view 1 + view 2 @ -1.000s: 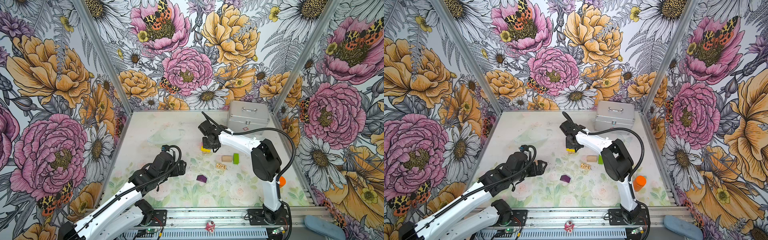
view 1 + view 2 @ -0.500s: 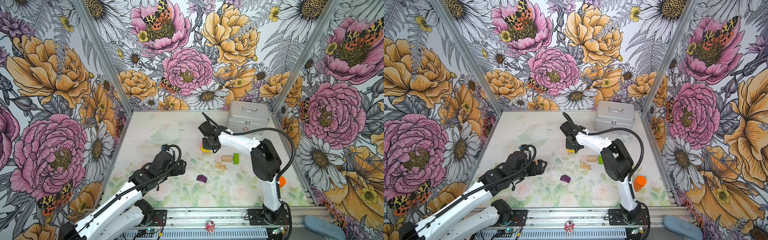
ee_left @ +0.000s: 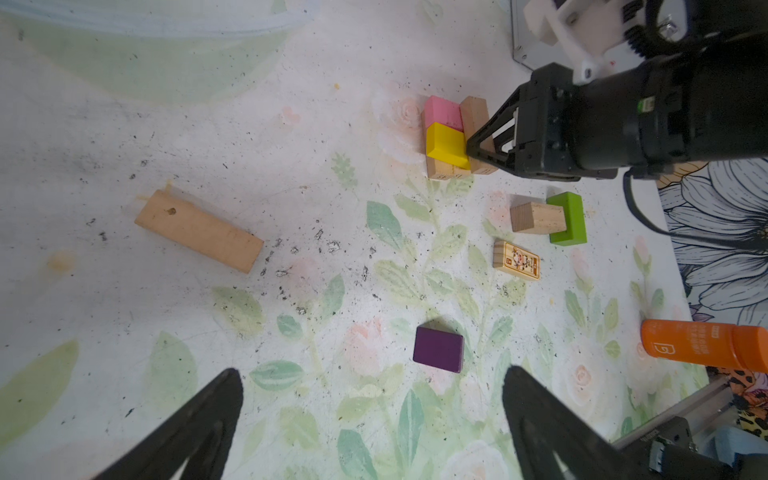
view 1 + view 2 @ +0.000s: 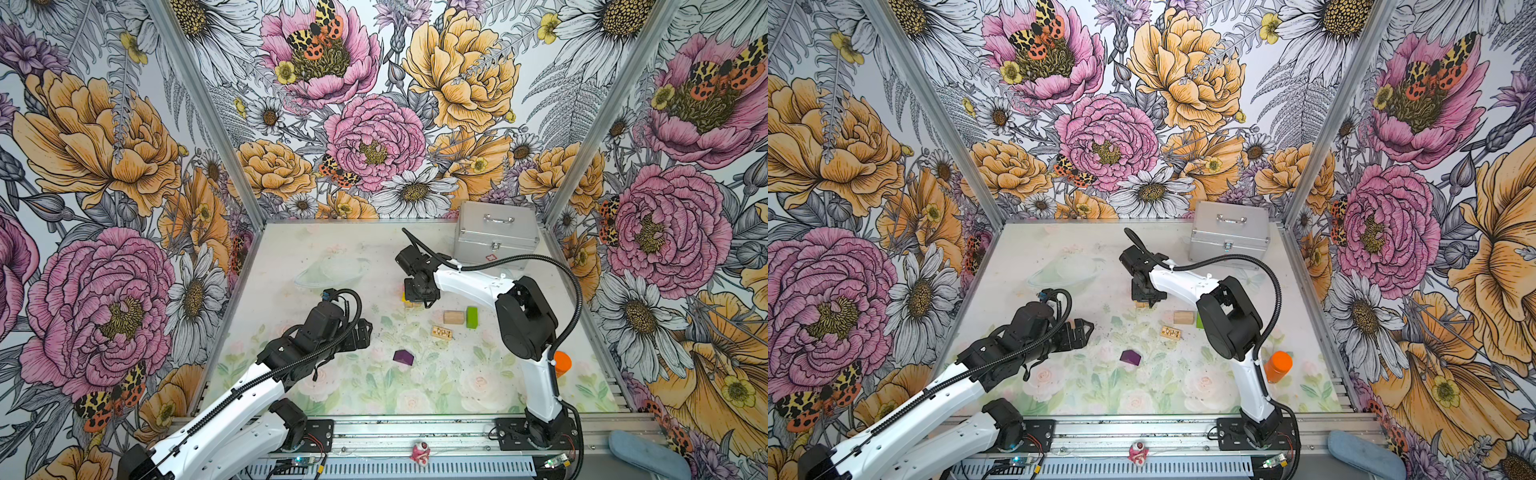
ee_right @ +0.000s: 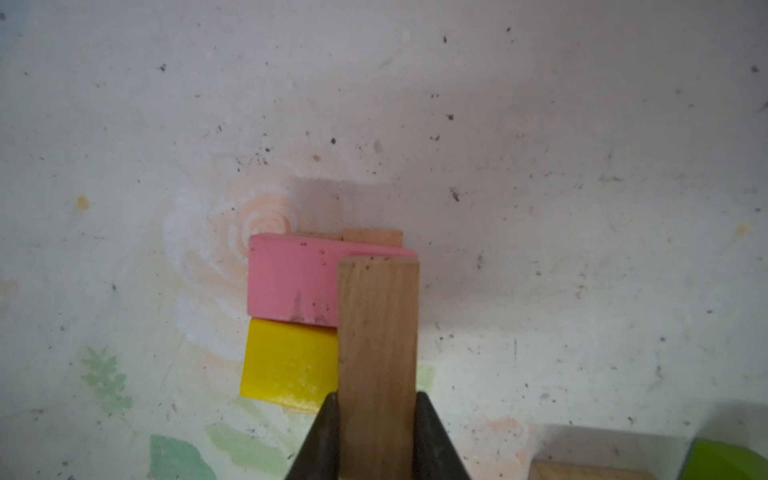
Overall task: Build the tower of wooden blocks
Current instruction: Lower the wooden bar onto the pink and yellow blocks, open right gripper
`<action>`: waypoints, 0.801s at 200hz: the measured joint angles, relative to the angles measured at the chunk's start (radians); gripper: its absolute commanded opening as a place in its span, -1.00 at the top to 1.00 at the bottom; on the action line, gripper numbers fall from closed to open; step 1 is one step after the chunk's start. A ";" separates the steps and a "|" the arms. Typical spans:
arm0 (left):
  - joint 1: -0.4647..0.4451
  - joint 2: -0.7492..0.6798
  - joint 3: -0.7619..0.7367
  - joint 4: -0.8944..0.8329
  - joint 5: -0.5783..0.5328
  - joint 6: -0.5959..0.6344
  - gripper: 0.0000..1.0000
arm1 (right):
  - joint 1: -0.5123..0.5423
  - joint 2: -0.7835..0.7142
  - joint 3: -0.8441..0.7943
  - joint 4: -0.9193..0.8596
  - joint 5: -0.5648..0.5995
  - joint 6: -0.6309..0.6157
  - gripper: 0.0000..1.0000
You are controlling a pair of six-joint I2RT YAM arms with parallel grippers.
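No visible shift of left pincer (image 3: 372,370), other blocks; right pincer (image 5: 377,397) slightly lower with tan plank (image 5: 377,328).

The tool (image 5: 377,436) clamps a tan plank (image 5: 377,357) beside the pink block (image 5: 293,282) and yellow block (image 5: 289,363).

Left pincer (image 3: 372,370) spread wide, right pincer (image 5: 376,397) clamped.
The left arm (image 4: 249,390) stretches low and forward; the right arm (image 4: 469,284) folds at its elbow, wrist pointing down, pinching a tan plank (image 5: 376,332).
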 measured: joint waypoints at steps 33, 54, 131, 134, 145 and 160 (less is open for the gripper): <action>0.008 0.000 0.000 0.010 0.005 0.000 -0.98 | 0.000 0.000 0.000 0.000 0.000 0.000 0.75; 0.009 0.000 0.000 0.013 0.008 0.007 -0.98 | 0.000 0.003 0.002 0.000 0.000 0.000 0.74; 0.011 0.000 0.000 0.013 0.008 0.007 -0.98 | 0.000 0.011 0.010 0.007 -0.004 0.000 0.67; 0.011 0.000 0.000 0.013 0.008 0.007 -0.98 | 0.000 0.011 0.010 0.007 -0.004 0.000 0.66; 0.011 0.000 0.000 0.013 0.009 0.007 -0.97 | 0.000 0.011 0.010 0.008 -0.005 0.000 0.61; 0.011 0.000 0.000 0.013 0.010 0.007 -0.98 | 0.000 0.011 0.010 0.008 -0.008 0.000 0.52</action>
